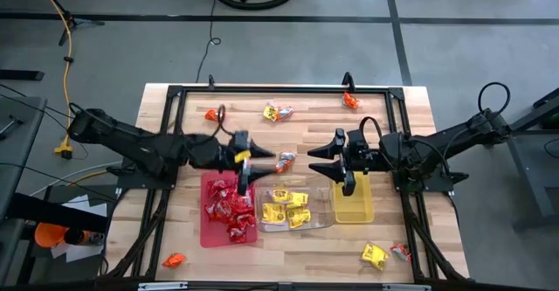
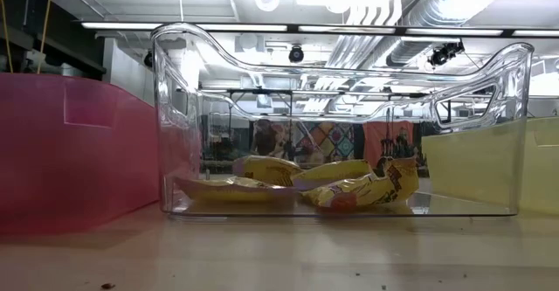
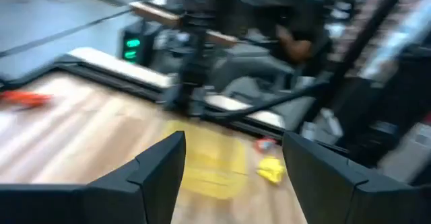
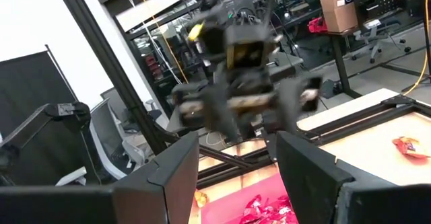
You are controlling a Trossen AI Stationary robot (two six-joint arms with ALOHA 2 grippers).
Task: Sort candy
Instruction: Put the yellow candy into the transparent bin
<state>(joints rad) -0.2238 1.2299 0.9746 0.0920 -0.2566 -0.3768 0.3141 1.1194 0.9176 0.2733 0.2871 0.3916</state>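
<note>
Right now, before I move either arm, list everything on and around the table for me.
Red tray: one, front centre-left, full of red candies.
Clear tray: one, middle of the row, holds yellow candies.
Yellow tray: one, right of the clear tray, looks empty.
Loose candies: orange at back-left, back-right, front-left; yellow at back centre and front-right; a reddish one beside that; one between the arms.
Left gripper: open, above the red tray's back edge.
Right gripper: open, above the yellow tray.
</note>
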